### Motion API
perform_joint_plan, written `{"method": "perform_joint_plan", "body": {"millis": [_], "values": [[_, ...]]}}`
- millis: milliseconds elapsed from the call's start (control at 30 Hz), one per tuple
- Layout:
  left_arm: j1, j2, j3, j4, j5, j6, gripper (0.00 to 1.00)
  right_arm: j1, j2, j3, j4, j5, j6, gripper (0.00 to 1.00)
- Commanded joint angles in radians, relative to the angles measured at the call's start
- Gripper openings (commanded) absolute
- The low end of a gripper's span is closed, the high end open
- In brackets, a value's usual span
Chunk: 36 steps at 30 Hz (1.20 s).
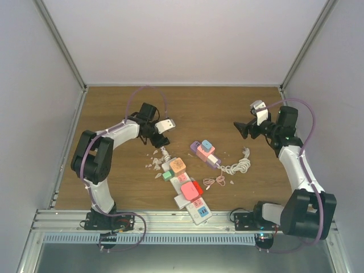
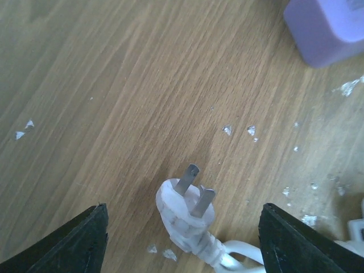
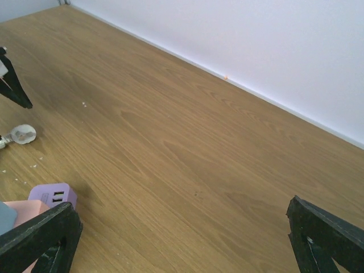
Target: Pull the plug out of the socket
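two grippers: left gripper point(image 2: 183, 209) spread open, gripping nothing; right gripper point(image 3: 182, 206) open too, over bare table point(image 3: 187, 114), well apart from the action
plug: white plug point(image 2: 183, 219) lies flat on the wood between the left fingers point(image 2: 74, 242), prongs point(image 2: 187, 179) bare, not in any socket
strip: power strip point(image 1: 196, 213) sits mid-table, coloured adapters point(image 1: 190, 191) seated in it
tip: if an adapter's the target, i'd pin the strip with one arm and pull straight up, no twisting
risk: strip probably lifts otherwise
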Motion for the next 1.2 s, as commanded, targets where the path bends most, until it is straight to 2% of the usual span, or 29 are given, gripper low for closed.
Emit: {"method": "perform_joint_plan", "body": {"millis": [0, 367, 533, 633, 800, 1167], "values": [[-0.027, 0.043, 0.012, 0.069, -0.076, 0.047, 0.71, 0.011, -0.016, -0.014, -0.012, -0.007, -0.026, 1.0], [-0.043, 0.13, 0.006, 0.135, -0.174, 0.084, 0.57, 0.013, 0.001, -0.014, -0.014, 0.008, -0.038, 0.99], [-0.038, 0.163, 0.038, 0.156, -0.232, 0.068, 0.44, 0.013, 0.004, -0.015, -0.014, 0.01, -0.043, 0.99], [-0.026, 0.19, 0.075, 0.164, -0.269, 0.049, 0.39, 0.013, 0.005, -0.013, -0.015, 0.01, -0.045, 1.0], [0.015, 0.237, 0.154, 0.179, -0.295, 0.016, 0.36, 0.013, 0.004, -0.015, -0.016, 0.011, -0.051, 1.0], [0.131, 0.39, 0.354, 0.193, -0.345, -0.044, 0.35, 0.013, 0.017, -0.013, -0.016, 0.016, -0.058, 1.0]]}}
